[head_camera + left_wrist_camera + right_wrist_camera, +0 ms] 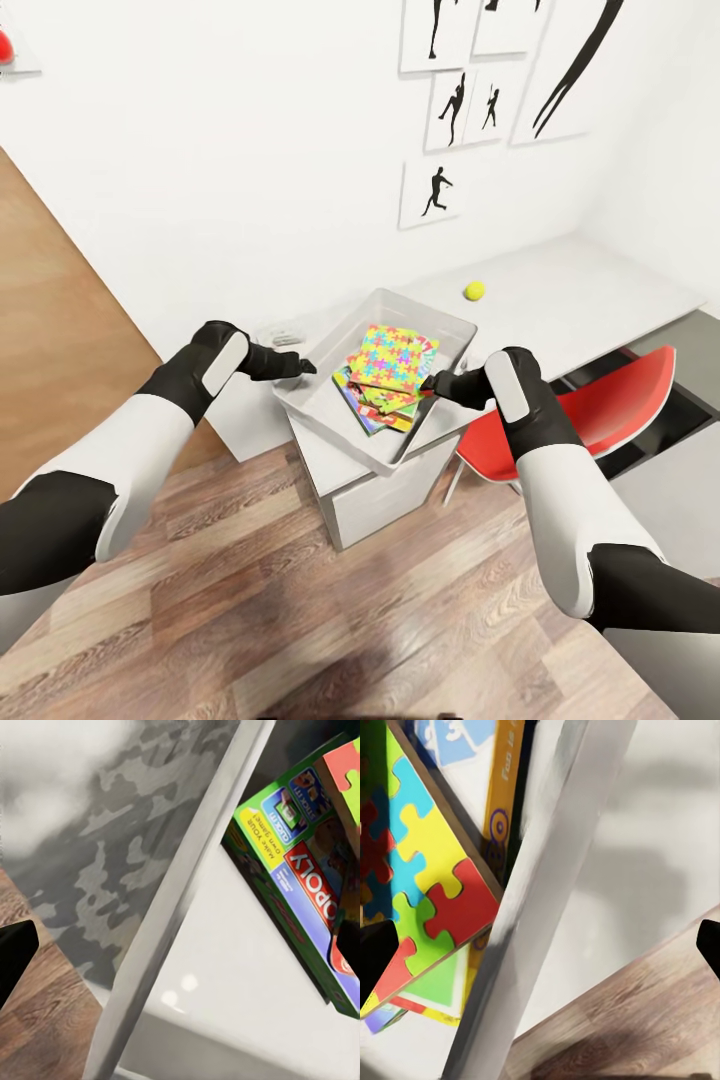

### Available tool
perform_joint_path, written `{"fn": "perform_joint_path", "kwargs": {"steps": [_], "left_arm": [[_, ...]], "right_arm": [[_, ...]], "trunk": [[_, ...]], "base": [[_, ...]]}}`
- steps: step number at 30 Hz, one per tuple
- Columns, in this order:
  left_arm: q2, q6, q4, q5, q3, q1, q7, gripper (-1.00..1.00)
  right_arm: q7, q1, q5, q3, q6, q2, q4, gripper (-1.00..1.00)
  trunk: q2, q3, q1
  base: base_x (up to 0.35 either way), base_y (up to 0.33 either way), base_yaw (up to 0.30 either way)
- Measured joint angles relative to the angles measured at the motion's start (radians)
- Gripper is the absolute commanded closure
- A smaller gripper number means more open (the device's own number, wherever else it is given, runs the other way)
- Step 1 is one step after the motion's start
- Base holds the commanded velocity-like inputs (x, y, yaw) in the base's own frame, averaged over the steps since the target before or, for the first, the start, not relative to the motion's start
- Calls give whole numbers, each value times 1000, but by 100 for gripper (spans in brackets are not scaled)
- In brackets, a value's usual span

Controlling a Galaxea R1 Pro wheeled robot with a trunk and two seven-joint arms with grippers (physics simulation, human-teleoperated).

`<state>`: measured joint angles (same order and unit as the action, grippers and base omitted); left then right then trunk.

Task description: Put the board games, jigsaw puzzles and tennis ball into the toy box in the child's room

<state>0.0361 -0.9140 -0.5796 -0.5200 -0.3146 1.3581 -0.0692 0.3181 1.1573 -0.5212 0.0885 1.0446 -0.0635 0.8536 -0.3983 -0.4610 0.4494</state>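
The toy box [322, 408] sits on the near end of the table [590, 285], over the white drawer unit. Inside it a jigsaw puzzle [396, 357] lies on top of stacked board games [375, 412]. The tennis ball [474, 291] rests on the table behind the box. My left gripper [303, 367] is open at the box's left rim [180, 900], which runs between its fingers, with a board game [300, 862] beyond. At the right rim [547, 900] my right gripper [430, 383] is also open astride it, beside the puzzle [427, 892].
A red chair [600, 400] stands at the table's right, close to my right arm. A small grey object [283, 337] lies on the table behind my left gripper. Black silhouette pictures [455, 110] hang on the white wall. Wood-plank floor [300, 600] lies in front.
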Motion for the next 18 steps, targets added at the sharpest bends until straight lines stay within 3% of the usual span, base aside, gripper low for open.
{"fn": "perform_joint_path", "kwargs": {"steps": [3, 18], "left_arm": [[2, 0, -2, 0, 3, 0, 0, -100], [73, -6, -88, -15, 8, 0, -23, -100]], "right_arm": [[0, 0, 0, 0, 0, 0, 3, -100], [0, 0, -2, 1, 0, 0, 27, -100]], "trunk": [[0, 4, 0], [0, 27, 0]], "base": [[0, 0, -4], [0, 0, -56]]}}
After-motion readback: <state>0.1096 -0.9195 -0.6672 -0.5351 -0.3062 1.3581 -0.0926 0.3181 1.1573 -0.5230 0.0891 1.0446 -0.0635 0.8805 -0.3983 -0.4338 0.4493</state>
